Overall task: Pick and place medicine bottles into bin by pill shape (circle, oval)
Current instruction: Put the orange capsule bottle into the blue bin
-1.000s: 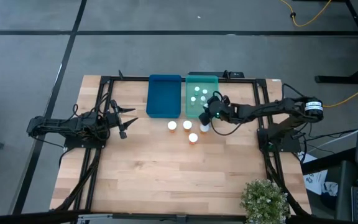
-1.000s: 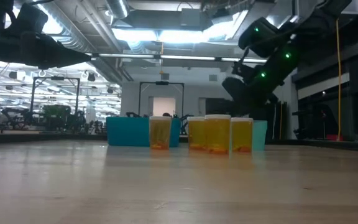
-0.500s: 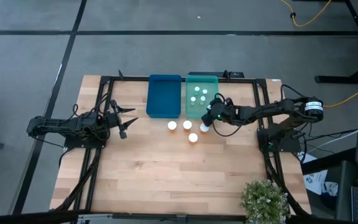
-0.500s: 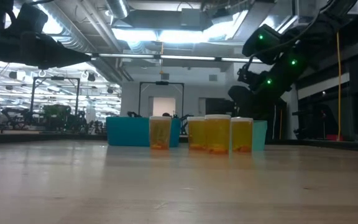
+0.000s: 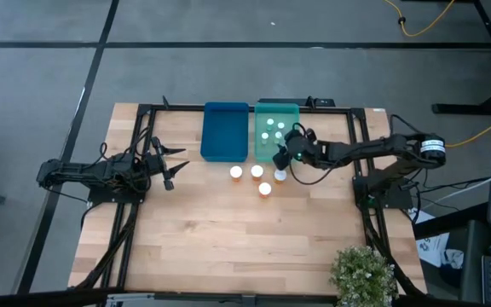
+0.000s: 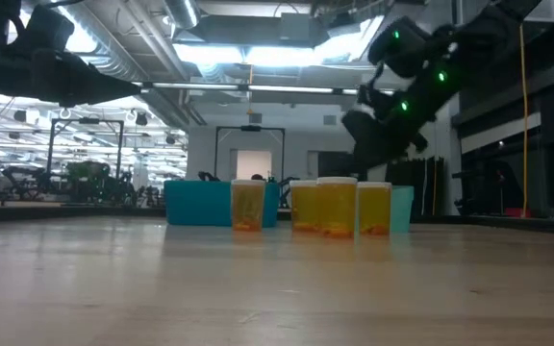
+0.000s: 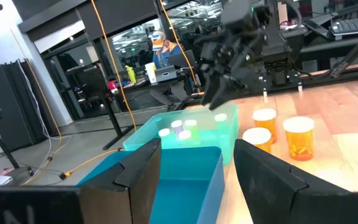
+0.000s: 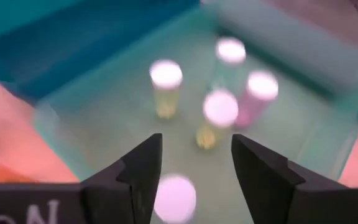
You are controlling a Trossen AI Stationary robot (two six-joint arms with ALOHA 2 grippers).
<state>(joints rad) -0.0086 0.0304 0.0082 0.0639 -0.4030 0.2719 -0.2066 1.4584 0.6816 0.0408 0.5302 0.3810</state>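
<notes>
Four orange bottles with white caps stand on the table just near of the bins: (image 5: 236,173), (image 5: 257,171), (image 5: 265,188), (image 5: 280,176). They also show in the low view (image 6: 337,205). Several small pale bottles (image 8: 220,107) stand inside the green bin (image 5: 290,111). One small bottle (image 8: 175,198) stands below the gap between my right fingers. My right gripper (image 8: 196,142) is open and empty, above the green bin's near edge (image 5: 285,153). My left gripper (image 5: 175,166) is open and empty at the table's left (image 7: 191,165).
The blue bin (image 5: 226,130) stands to the left of the green one, with nothing showing in it. A potted plant (image 5: 362,275) stands at the table's near right corner. Bare wood lies near of the orange bottles.
My right gripper has shifted a little above the green bin's near edge, dipping and then rising again, and ends slightly toward the table's left. The bottles have stayed in place.
</notes>
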